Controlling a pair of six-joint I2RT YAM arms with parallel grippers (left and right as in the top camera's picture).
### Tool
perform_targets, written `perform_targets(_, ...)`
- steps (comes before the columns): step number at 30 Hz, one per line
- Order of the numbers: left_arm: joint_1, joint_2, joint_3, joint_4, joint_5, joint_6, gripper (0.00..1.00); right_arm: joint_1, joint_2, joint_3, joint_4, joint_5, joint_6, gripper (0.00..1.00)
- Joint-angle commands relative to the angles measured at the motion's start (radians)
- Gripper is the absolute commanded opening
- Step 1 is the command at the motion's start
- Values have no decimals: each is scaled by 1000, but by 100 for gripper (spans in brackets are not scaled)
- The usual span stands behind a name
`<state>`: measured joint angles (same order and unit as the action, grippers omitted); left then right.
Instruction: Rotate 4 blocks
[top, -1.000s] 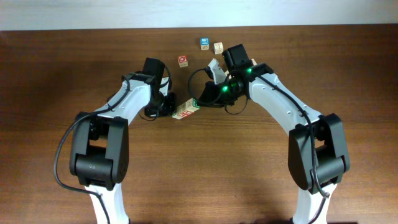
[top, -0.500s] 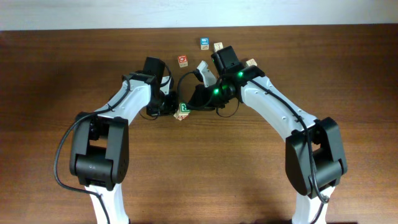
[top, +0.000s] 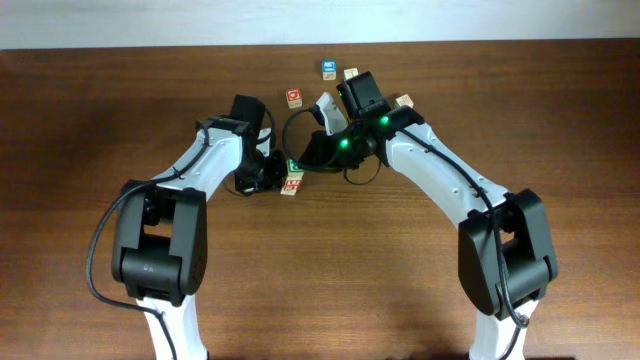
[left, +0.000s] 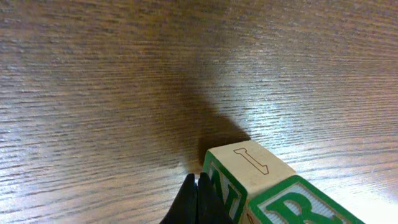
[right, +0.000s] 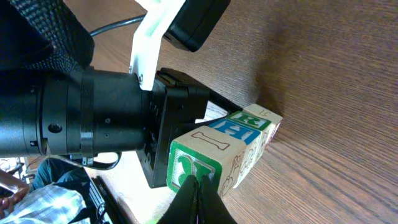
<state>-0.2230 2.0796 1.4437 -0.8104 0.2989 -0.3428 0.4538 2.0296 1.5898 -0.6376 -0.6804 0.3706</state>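
Note:
The blocks (top: 292, 183) stand close together as a nearly upright stack between my two grippers, mostly covered from above. In the right wrist view the stack runs away from me: a green-lettered cube (right: 205, 149), a blue-topped one (right: 235, 129), a green-topped one (right: 256, 117) and a cube with red marks (right: 274, 129). My right gripper (right: 198, 184) is shut, its tips against the near green face. My left gripper (left: 198, 188) is shut too, its tips touching the green "N" face of a cube (left: 249, 167) beside a green "R" cube (left: 298, 205). Neither gripper holds anything.
Loose cubes lie at the back: a red "O" cube (top: 294, 97), a blue-faced cube (top: 329, 69), a tan cube (top: 351, 75) and another tan one (top: 405, 101). The left arm's black wrist (right: 93, 124) sits just left of the stack. The table's edge lies behind that wrist.
The right gripper has swung left and slightly up. The stack of blocks has tipped up from leaning to nearly upright. The left gripper has barely moved.

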Motion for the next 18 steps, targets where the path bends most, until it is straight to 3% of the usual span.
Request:
perform_targets(1, -34, 3, 4, -17, 17, -55, 0, 39, 34, -17, -10, 66, 5, 4)
perform_targets(8, -19, 3, 4, -17, -97, -102, 0, 56, 34, -17, -12, 85, 6, 4)
perform_targets(18, 64, 3, 4, -14, -98, -117, 0, 64, 34, -17, -13, 93, 9, 4)
